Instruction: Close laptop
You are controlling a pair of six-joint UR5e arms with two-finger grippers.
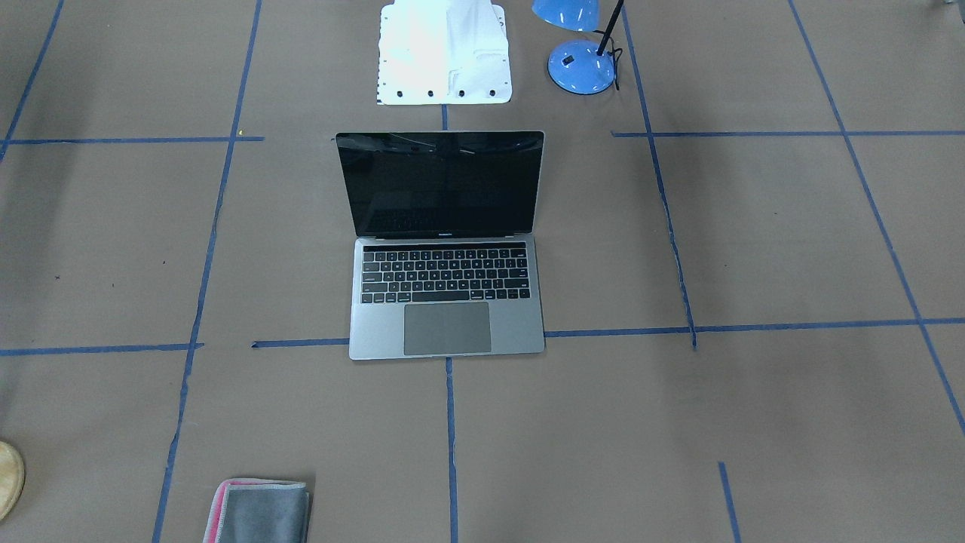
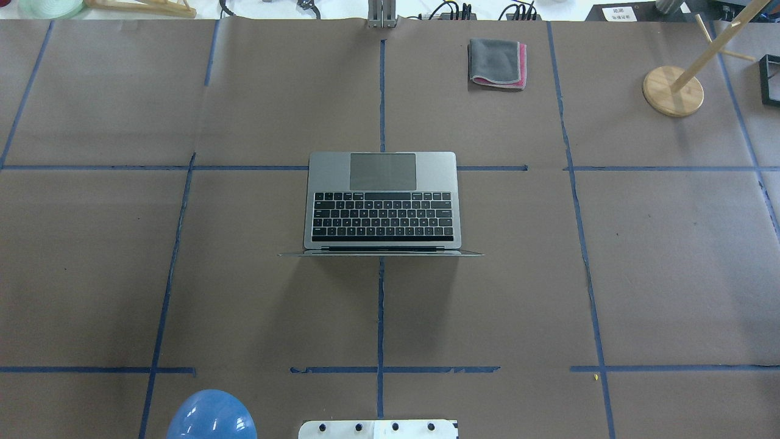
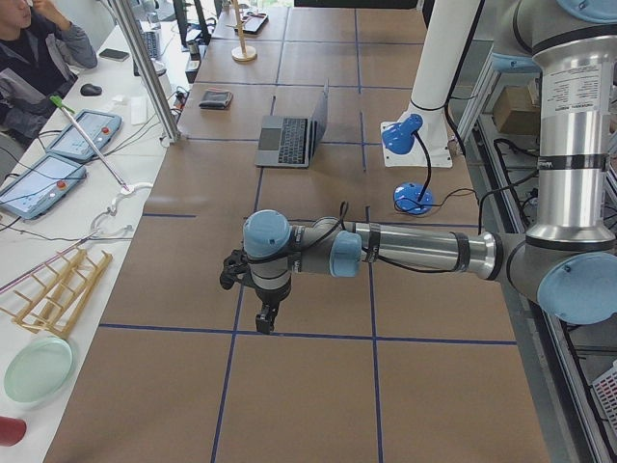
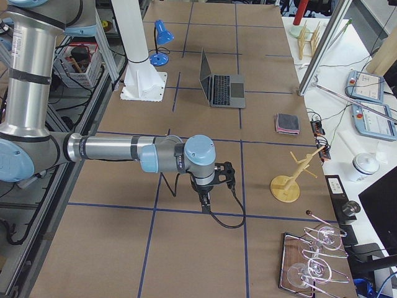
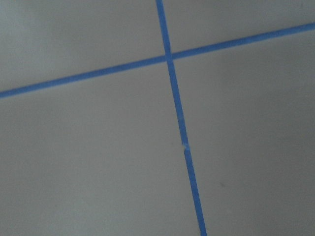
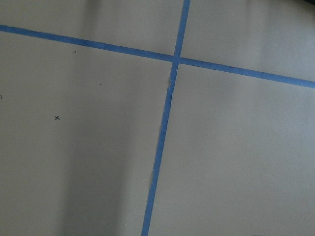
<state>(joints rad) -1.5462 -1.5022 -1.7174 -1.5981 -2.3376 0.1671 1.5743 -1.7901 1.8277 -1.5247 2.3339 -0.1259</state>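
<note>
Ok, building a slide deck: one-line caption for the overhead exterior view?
Open laptop centred on the taped table, folded grey-and-pink cloth beyond it, blue desk lamp at the near edge.

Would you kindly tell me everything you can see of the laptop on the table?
The laptop is slim, grey and metal-looking, standing open with its lid roughly upright. Its glossy black screen is dark and faces away from the robot's base. Black keyboard and large grey trackpad are uncovered. It lies flat near the middle of the brown paper-covered table, across blue tape lines; nothing else touches it.
</note>
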